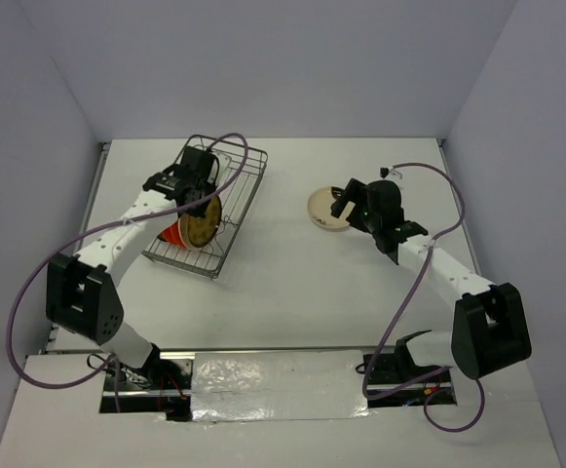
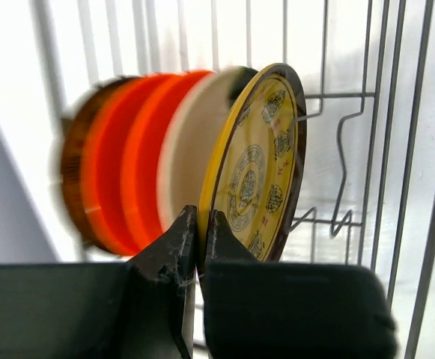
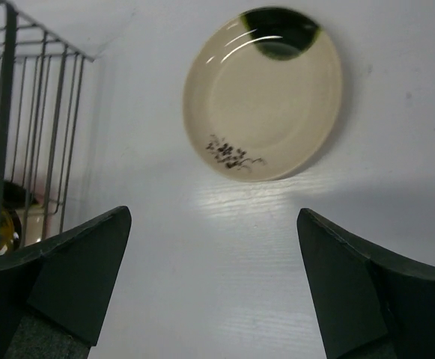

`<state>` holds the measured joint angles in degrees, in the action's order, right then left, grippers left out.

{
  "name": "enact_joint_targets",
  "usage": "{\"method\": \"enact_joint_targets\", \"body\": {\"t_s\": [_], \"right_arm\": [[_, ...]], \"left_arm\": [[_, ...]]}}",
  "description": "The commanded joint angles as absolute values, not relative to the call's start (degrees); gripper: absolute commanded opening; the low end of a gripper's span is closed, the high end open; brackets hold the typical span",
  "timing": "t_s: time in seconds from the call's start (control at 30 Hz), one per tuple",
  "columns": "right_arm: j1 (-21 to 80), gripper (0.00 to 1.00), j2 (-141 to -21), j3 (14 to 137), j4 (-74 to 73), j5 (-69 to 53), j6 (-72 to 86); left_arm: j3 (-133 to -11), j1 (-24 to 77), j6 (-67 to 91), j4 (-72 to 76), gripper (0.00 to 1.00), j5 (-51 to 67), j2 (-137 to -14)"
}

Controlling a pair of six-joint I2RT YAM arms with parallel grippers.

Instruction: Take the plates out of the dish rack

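Note:
The grey wire dish rack (image 1: pixel 239 200) stands at the left of the table. Upright in it are a mustard-gold plate (image 2: pixel 258 161) with a dark patterned ring, a cream plate (image 2: pixel 191 142) behind it and orange-red plates (image 2: pixel 131 161) further back. My left gripper (image 2: pixel 200 224) is shut on the upper rim of the mustard-gold plate (image 1: pixel 202 222). A cream plate (image 3: pixel 266 93) with a dark blotch lies flat on the table, also in the top view (image 1: pixel 327 211). My right gripper (image 3: pixel 213 224) hovers open just short of it, nothing between its fingers.
The rack's corner (image 3: pixel 22 112) shows at the left of the right wrist view, with a bit of yellow plate behind the wires. White walls close the table at the back and sides. Cables loop from both arms.

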<state>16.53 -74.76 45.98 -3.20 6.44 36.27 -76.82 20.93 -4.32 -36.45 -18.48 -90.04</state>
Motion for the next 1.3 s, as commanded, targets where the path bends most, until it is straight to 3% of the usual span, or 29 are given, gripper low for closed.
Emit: {"method": "enact_joint_targets", "body": {"t_s": [0.0,0.1,0.13,0.2,0.4,0.5,0.57,0.7,0.77,0.8,0.83,0.87,0.93,1.0,1.1,1.27], "right_arm": [[19.42,1.0,-71.28,48.16,-0.9,1.89,33.5],[22.93,1.0,-70.58,47.37,11.39,-11.46,27.89],[23.9,1.0,-70.75,47.37,14.82,-22.13,26.64],[27.15,1.0,-71.63,47.98,24.14,-30.03,24.27],[31.2,0.99,-74.88,51.32,34.27,-36.91,25.13],[32.34,0.95,-77.42,54.13,32.97,-35.25,26.11],[33.04,0.88,-79.45,55.98,30.68,-33.5,25.84],[33.22,0.6,-81.21,55.9,31.9,-34.89,27.33],[33.22,0.37,-80.6,54.67,31.82,-34.28,26.55],[33.22,0.26,-79.73,54.15,31.73,-33.84,26.37],[33.14,0.02,-79.19,53.1,31.29,-33.23,25.85],[32.96,0.0,-78.58,52.56,30.42,-32.18,25.75],[31.57,0.0,-76.91,50.9,27.96,-28.58,26.45],[27.28,0.0,-75.51,49.49,24.9,-23.16,30.56],[19.1,0.0,-73.48,47.12,11.76,-9.29,41.34],[-3.13,0.0,-69.35,35.61,8.61,2.98,51.76]], "left_arm": [[-84.79,20.83,-8.52,-39.63,0.0,-17.84,-82.72],[-88.24,20.83,-9.58,-40.6,0.0,-14.79,-78.77],[-88.76,20.83,-9.41,-41.04,0.0,-12.5,-77.88],[-88.6,20.74,-9.23,-41.39,0.0,-1.84,-75.51],[-86.4,20.57,-10.55,-44.29,0.0,27.72,-74.35],[-86.4,20.48,-10.28,-44.21,0.0,33.29,-74.97],[-85.87,20.3,-9.76,-43.08,0.0,37.17,-75.15],[-85.43,19.87,-8.44,-42.1,0.0,39.81,-76.2],[-85.78,19.51,-8.18,-42.1,0.0,39.55,-76.99],[-85.78,19.25,-7.91,-41.93,0.04,38.77,-77.25],[-85.78,19.16,-7.56,-41.49,0.11,35.89,-77.43],[-85.78,19.25,-5.99,-40.88,0.17,33.42,-77.52],[-85.61,19.16,-4.49,-38.94,0.52,27.98,-77.96],[-85.69,19.16,-1.68,-37.8,0.99,15.69,-78.4],[-86.05,19.16,-1.93,-38.23,0.99,1.01,-79.1],[-82.28,18.29,-4.82,-36.83,0.99,-16.25,-76.65]]}}
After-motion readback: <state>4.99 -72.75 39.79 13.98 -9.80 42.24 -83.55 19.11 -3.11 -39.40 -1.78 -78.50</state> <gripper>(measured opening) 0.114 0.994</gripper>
